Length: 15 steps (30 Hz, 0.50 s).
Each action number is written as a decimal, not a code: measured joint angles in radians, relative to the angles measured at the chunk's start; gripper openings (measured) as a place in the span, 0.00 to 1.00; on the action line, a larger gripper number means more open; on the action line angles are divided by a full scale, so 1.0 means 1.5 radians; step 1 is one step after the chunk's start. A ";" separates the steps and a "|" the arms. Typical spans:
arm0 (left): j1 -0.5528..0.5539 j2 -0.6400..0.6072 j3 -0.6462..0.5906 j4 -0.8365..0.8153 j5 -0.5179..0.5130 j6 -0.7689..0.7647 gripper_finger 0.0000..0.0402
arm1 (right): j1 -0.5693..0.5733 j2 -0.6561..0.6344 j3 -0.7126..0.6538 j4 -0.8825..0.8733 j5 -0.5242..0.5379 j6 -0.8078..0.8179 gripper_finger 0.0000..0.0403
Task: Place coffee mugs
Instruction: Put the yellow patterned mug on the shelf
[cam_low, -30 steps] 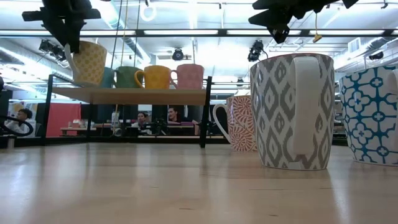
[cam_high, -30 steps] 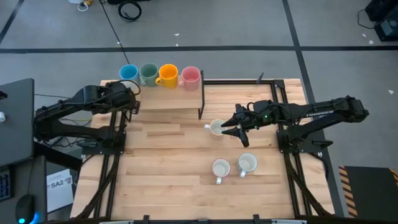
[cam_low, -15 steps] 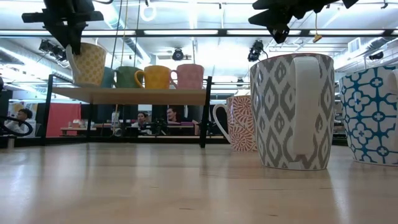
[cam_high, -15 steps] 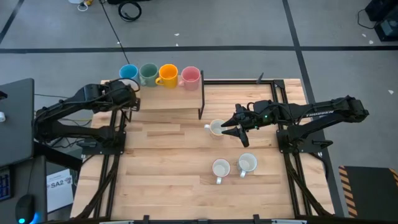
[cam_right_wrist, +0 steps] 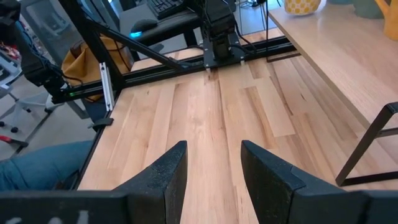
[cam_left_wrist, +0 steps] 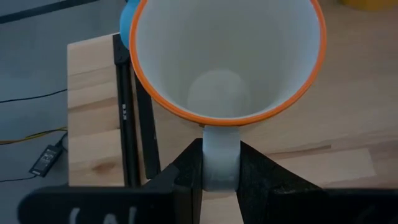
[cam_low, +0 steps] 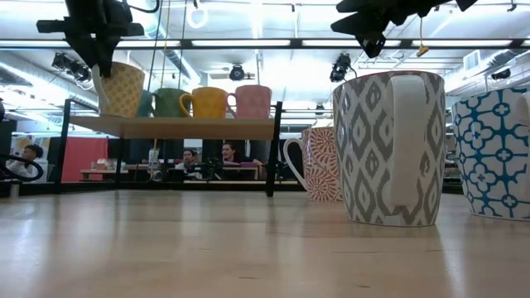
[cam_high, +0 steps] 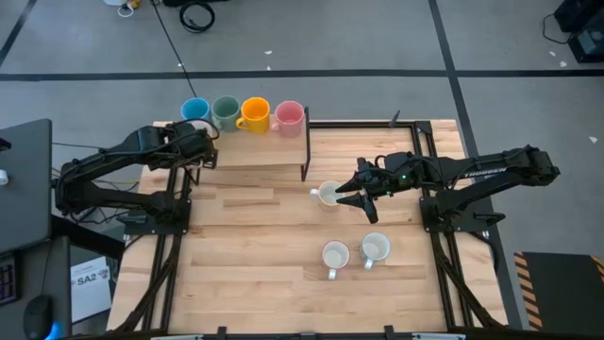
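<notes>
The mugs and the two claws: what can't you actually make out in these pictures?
- Left gripper: holds the yellow-patterned mug by its handle; in the high view the arm hides that mug.
- Red-patterned mug: in the low view the grey mug covers part of it.
- Blue-patterned mug: cut off by the low view's edge.
- Right gripper: open; its own view shows no mug beneath it.

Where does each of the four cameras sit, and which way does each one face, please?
High view: overhead, straight down; both arms and the shelf.
Low view: table height, level across; patterned mugs close, both grippers above.
Left wrist view: over the left gripper, shut on the handle of the orange-rimmed mug.
Right wrist view: over the open right gripper, facing the tabletop.
Shared: the low view shows that mug too.
</notes>
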 joint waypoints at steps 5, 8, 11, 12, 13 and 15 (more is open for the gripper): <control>0.000 0.000 0.000 -0.006 -0.002 0.000 0.19 | 0.000 0.000 0.000 0.000 0.000 0.000 0.39; 0.000 0.000 0.000 -0.006 -0.001 0.000 0.19 | 0.000 0.000 0.000 0.000 0.000 0.000 0.39; 0.000 0.000 0.000 -0.006 -0.002 0.000 0.19 | 0.000 0.000 0.000 0.000 0.000 0.000 0.39; 0.000 0.000 0.000 -0.006 -0.002 0.000 0.19 | 0.000 0.000 0.000 0.000 0.000 0.000 0.39; 0.000 0.000 0.000 -0.006 -0.002 0.000 0.19 | 0.000 0.000 0.000 0.000 0.000 0.000 0.39; 0.000 0.000 0.000 -0.006 -0.002 0.000 0.19 | 0.000 0.000 0.000 0.000 0.000 0.000 0.39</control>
